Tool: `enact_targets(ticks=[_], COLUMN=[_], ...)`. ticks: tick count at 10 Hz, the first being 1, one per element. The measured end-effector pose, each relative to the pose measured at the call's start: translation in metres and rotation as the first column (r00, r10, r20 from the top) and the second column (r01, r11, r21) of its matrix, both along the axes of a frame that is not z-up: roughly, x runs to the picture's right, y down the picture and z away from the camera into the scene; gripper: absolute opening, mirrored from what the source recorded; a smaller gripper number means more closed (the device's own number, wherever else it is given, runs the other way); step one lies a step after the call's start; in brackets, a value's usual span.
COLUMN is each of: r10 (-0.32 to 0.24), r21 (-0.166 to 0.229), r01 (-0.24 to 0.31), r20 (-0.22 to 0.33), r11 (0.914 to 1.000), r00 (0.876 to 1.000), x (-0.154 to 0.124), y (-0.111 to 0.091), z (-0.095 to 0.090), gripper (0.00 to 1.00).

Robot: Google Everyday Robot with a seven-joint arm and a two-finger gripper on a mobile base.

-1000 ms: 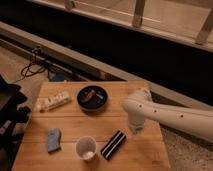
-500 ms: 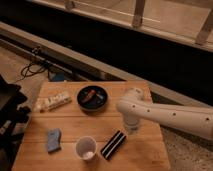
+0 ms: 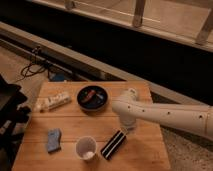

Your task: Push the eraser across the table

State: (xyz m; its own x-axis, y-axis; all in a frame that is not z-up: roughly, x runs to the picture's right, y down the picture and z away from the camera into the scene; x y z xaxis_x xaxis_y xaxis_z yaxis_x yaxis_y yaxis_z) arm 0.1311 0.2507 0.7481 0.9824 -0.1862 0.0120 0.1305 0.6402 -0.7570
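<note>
The square bamboo worktop (image 3: 75, 125) fills the lower left of the view, its board seams running across it. A thick white arm (image 3: 165, 115) reaches in from the right edge, bends over the right half of the worktop and turns downward.

At its lower end, the hand (image 3: 127, 129) hangs low over the boards, toward the near right corner. Whether the hand is open or closed cannot be told, and nothing shows it holding anything.

A round black bowl (image 3: 79, 97) stands beyond the hand and to its left, well apart from it, with something reddish lying inside.

The eraser (image 3: 114, 144), a long black block with pale stripes, lies flat on the worktop just below and left of the hand. It is set on a slant, with its upper right end right at the hand. Whether the two touch cannot be made out.

A pale packet (image 3: 52, 101) lies far to the left of the hand, near the worktop's left edge.

A white paper cup (image 3: 80, 147) stands upright just beside the eraser's lower end, left of and nearer than the hand.

A small blue sponge pad (image 3: 53, 140) lies further left again, beyond the cup.
</note>
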Motion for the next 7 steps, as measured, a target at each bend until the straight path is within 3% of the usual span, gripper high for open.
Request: enact_targets(ticks=[4,7], r10=[0.060,0.085], r21=[-0.006,-0.045], r01=[-0.060,-0.082], r20=[0.037,0.068], r11=[0.9982,0.9956], r00=[0.998,0.994], x=[0.004,-0.002], y=[0.016,0.033], z=[-0.004,-0.002], gripper=[0.03,0.03])
